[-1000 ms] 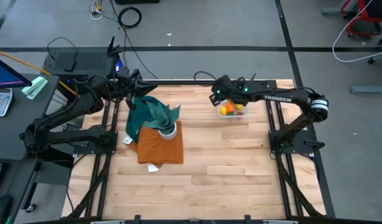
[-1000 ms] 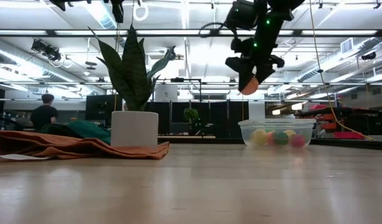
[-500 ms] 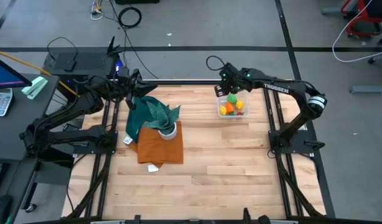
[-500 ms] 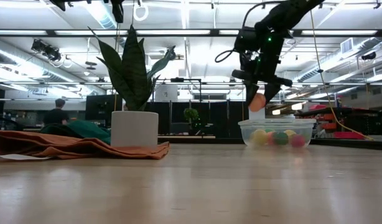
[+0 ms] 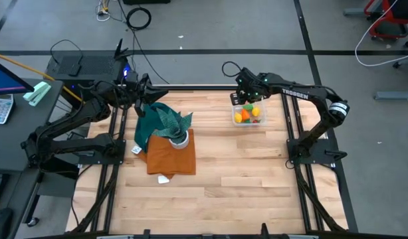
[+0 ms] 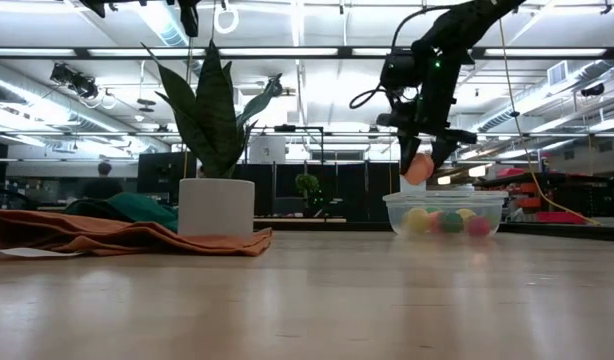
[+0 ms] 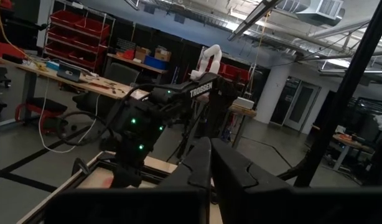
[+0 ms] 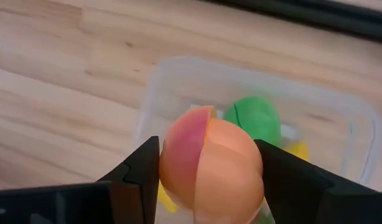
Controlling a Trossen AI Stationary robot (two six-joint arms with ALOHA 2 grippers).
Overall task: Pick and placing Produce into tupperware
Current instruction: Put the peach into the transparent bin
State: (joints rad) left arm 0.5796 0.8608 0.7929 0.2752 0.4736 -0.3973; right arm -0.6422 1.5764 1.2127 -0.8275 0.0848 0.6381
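Observation:
The clear tupperware (image 5: 248, 114) stands at the table's far right and holds green, orange, yellow and red produce (image 6: 445, 221). My right gripper (image 6: 419, 160) hangs just above it, shut on a peach-coloured toy fruit (image 8: 209, 165), orange with a pink side. In the right wrist view the tupperware's rim (image 8: 178, 70) and a green fruit (image 8: 253, 118) lie right below that fruit. My left gripper (image 7: 209, 163) is shut on nothing and stays raised over the table's far left corner (image 5: 145, 93). My right gripper pinches the peach-coloured fruit between its two fingers (image 8: 138, 168), one on each of two opposite sides (image 8: 169, 165). The fingers come from above, pointing steeply down. The fruit hangs clear of everything, a little above the tupperware's open top (image 6: 417, 168).
A spiky plant in a white pot (image 5: 179, 136) stands on an orange cloth (image 5: 169, 158) at the table's left, with a green cloth (image 5: 149, 121) behind it and a white scrap (image 5: 164, 178) in front. Bare wood lies between plant and tupperware.
My right gripper has carried the peach-coloured fruit slightly to the right over the tupperware and has sunk lower. It has tipped and rolled so that its fingers point more steeply down. The grip stays as it was.

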